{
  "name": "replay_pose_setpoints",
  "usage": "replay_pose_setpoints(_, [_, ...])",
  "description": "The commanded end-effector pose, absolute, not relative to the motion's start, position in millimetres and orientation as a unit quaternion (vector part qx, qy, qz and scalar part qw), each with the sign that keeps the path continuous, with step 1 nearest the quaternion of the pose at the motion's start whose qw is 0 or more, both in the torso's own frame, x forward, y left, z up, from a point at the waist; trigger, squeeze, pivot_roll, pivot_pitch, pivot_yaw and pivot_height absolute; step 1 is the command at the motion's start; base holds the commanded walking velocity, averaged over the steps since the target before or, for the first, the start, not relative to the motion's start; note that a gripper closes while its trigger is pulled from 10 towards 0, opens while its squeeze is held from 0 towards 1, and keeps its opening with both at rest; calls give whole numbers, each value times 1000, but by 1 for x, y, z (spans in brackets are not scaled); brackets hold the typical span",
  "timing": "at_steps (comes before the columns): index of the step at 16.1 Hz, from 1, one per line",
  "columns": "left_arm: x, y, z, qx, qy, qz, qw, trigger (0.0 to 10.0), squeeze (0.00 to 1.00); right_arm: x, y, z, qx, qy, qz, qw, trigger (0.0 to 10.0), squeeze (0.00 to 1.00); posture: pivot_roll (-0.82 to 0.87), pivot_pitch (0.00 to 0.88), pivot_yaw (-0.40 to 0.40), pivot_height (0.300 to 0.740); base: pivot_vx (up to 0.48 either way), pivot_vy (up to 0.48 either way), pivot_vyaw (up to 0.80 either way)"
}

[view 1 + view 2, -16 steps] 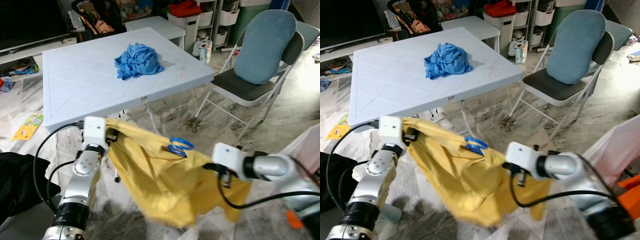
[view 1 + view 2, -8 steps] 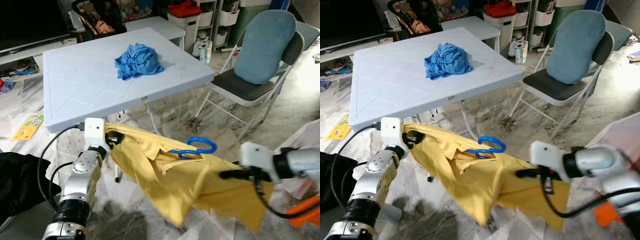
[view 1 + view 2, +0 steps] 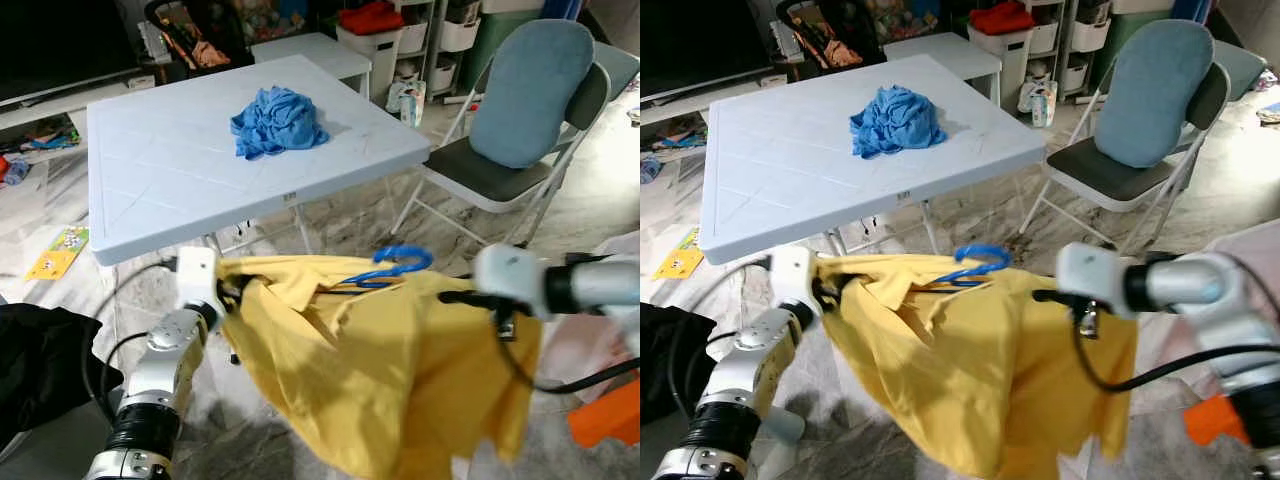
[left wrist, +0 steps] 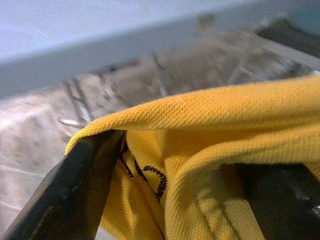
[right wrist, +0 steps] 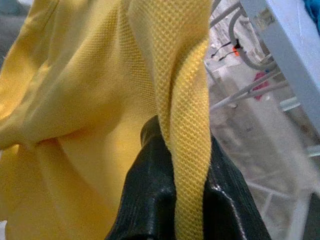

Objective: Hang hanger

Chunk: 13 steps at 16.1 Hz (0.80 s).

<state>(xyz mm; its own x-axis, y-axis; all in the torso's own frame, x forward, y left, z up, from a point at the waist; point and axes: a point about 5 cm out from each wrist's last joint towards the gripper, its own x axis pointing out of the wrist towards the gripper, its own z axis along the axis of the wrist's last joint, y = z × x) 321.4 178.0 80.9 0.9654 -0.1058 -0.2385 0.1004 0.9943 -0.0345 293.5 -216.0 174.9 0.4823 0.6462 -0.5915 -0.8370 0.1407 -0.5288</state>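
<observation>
With left claw open inside it, right claw pinches a shoulder of the yellow shirt, spread midair on its blue hanger. Next: carry to a rail.

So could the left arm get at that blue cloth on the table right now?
Probably not. The left gripper is open inside the yellow shirt, held up jointly with the right gripper, and the blue cloth lies far across the table.
</observation>
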Motion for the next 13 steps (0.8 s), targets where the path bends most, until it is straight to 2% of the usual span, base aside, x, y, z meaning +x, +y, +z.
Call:
replay_pose_setpoints(1, [331, 181, 107, -8, 60, -34, 998, 10000, 0, 300, -208, 173, -461, 89, 474, 745, 10000, 0, -188, 0, 71, 740, 0, 0, 0])
replay_pose_setpoints(2, [335, 182, 119, -7, 35, -28, 999, 10000, 0, 306, -205, 166, -472, 82, 441, 759, 10000, 0, -185, 0, 70, 740, 0, 0, 0])
replay_pose_setpoints(3, [337, 179, 130, -10, 15, -32, 999, 10000, 0, 313, -198, 163, -445, 73, 409, 793, 10000, 0, -183, 0, 69, 740, 0, 0, 0])
replay_pose_setpoints(4, [337, 176, 133, -11, 12, -37, 999, 10000, 0, 315, -195, 162, -438, 64, 407, 799, 10000, 0, -178, 0, 66, 740, 0, 0, 0])
replay_pose_setpoints(9, [335, 183, 121, -2, 37, -25, 999, 10000, 0, 301, -211, 162, -457, 77, 474, 749, 10000, 0, -187, 0, 69, 740, 0, 0, 0])
replay_pose_setpoints(11, [335, 188, 118, -10, 47, -17, 999, 10000, 0, 295, -223, 169, -440, 91, 492, 745, 10000, 0, -189, 0, 73, 740, 0, 0, 0])
replay_pose_setpoints(13, [333, 193, 109, -1, 78, -25, 997, 10000, 0, 291, -246, 196, -422, 107, 505, 745, 10000, 0, -197, 0, 79, 740, 0, 0, 0])
